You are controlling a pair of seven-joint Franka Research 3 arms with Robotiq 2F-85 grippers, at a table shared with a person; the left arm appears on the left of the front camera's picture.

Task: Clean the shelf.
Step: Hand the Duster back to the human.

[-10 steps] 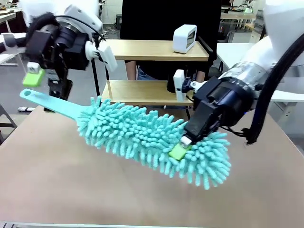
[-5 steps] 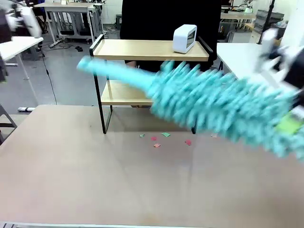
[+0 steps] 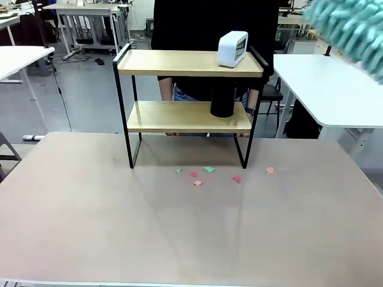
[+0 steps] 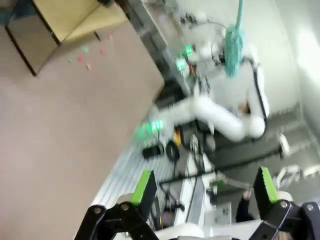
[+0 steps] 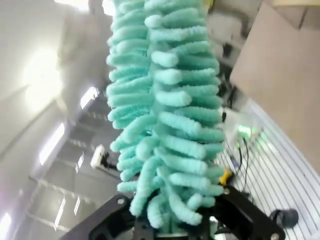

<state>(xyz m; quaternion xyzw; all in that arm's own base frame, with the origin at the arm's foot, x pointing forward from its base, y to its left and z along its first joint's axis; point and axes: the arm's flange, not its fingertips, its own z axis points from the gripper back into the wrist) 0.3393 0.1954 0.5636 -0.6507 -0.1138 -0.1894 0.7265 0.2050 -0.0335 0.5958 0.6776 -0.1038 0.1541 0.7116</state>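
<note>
- Shelf [image 3: 189,64]: standing at far edge of beige tabletop [image 3: 179,233]; white device [image 3: 233,48] on top board, black cylinder [image 3: 222,101] on lower board.
- Paper scraps [image 3: 206,172]: lying on tabletop just before shelf legs.
- Left gripper [image 4: 202,192]: jaws fully apart, holding nothing.
- Right gripper [image 5: 172,225]: clamped on teal duster [image 5: 165,110], raised high.

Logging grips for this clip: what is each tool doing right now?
Left tool: open, holding nothing.
Right tool: shut on the teal duster, raised well above the table.
</note>
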